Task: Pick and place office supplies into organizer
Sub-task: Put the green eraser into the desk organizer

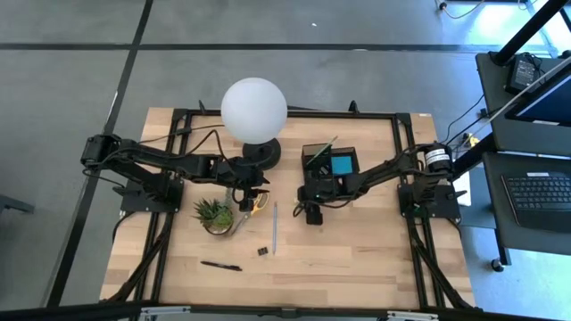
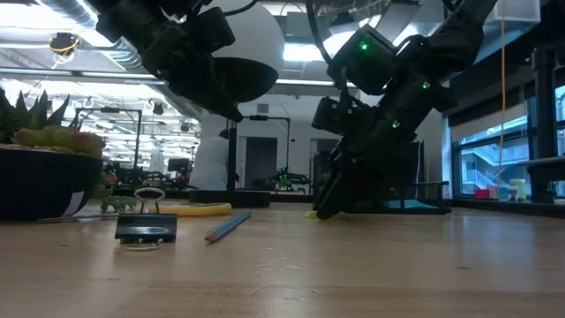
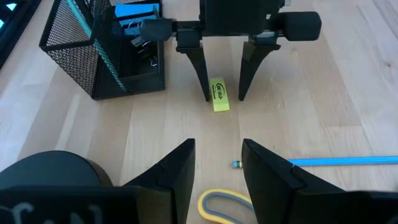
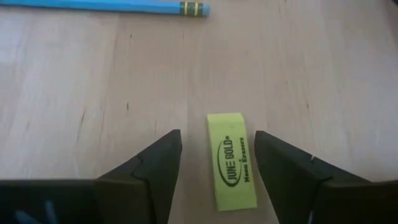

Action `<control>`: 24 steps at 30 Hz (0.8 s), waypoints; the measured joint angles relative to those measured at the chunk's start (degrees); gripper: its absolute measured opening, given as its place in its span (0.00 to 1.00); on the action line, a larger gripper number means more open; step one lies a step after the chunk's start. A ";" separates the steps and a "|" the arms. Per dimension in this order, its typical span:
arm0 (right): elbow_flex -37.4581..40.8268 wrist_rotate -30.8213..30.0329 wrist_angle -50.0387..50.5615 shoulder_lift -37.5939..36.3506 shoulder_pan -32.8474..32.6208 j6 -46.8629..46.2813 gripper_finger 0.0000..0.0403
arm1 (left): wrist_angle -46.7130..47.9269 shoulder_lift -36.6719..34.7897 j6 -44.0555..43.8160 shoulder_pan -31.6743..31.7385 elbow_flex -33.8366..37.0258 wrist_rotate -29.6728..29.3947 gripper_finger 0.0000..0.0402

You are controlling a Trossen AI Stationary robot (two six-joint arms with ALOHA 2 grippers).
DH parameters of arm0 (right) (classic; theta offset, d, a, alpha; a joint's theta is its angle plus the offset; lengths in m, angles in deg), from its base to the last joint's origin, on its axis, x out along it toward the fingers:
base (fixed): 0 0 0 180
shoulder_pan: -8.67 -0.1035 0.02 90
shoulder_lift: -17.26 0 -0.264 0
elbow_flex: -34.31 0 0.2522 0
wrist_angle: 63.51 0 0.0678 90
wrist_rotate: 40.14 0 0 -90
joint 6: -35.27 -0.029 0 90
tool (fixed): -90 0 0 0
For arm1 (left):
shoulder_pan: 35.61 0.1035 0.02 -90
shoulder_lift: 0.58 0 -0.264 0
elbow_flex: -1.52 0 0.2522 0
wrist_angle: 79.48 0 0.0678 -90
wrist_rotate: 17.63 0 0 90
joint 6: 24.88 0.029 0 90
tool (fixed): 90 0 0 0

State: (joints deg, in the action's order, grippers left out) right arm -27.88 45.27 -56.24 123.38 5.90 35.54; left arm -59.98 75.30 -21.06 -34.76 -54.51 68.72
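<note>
Between right tool (image 4: 216,168) fingers, apart: yellow eraser (image 4: 232,160), "JUNE GOLD Neon Erasers"; left tool (image 3: 217,171) apart

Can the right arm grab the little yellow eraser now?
Probably yes: the right gripper is open with a finger either side of the yellow eraser, which lies flat on bare table; nothing blocks it.

A neon-yellow eraser (image 4: 231,160) carries dark printed lettering and an oval logo. The pencil (image 4: 102,5) is light blue with a yellow-and-dark striped band near its end. The surface (image 4: 323,74) is pale wood with fine grain streaks. The organizer (image 3: 99,59) is black mesh, holding a bright blue pad (image 3: 135,10). The scissors' handle (image 3: 221,205) is yellow.
</note>
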 joint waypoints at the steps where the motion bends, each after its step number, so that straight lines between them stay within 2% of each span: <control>1: 0.00 0.05 0.18 0.01 0.00 -0.10 0.49 | 0.00 0.00 -0.01 0.01 0.00 0.01 0.32; 15: 0.00 0.26 0.80 0.11 -0.02 0.15 0.27 | 0.00 0.00 -0.01 0.01 0.00 0.00 0.32; 24: 0.05 -0.08 1.10 0.08 -0.02 0.26 0.20 | 0.00 0.00 -0.01 0.01 0.00 0.01 0.32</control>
State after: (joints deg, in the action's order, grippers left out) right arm -27.83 45.19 -55.13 123.46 5.89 35.80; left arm -59.98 75.30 -21.07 -34.75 -54.51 68.73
